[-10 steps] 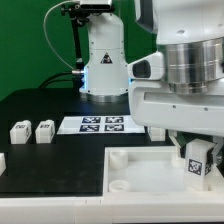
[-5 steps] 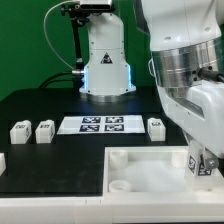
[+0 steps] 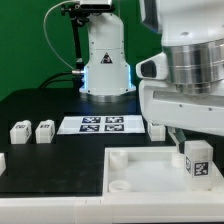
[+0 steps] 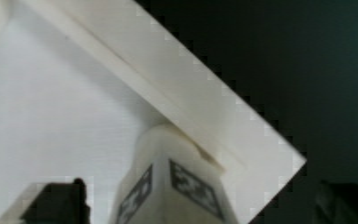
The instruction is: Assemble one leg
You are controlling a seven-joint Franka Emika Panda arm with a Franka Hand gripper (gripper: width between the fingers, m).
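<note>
The gripper (image 3: 194, 146) is open around one leg (image 3: 196, 161), a small white block with a black-and-white tag, which stands upright at the near right corner of the large white tray (image 3: 140, 163). In the wrist view the same leg (image 4: 169, 186) stands between the dark fingers (image 4: 59, 203), on the tray's white surface (image 4: 60, 100) and close to its rim. Two more legs (image 3: 18, 131) (image 3: 44, 131) stand on the black table at the exterior view's left. A third spare leg (image 3: 156, 128) stands beside the marker board, partly behind the arm.
The marker board (image 3: 100, 124) lies flat on the black table behind the tray. The robot's white base (image 3: 105, 60) stands at the back. A white part (image 3: 2, 160) shows at the exterior view's left edge. The arm's wrist (image 3: 190, 70) fills the right side.
The wrist tilted and turned half a second ago and is now back upright. The gripper has let go of the leg at the tray's right corner.
</note>
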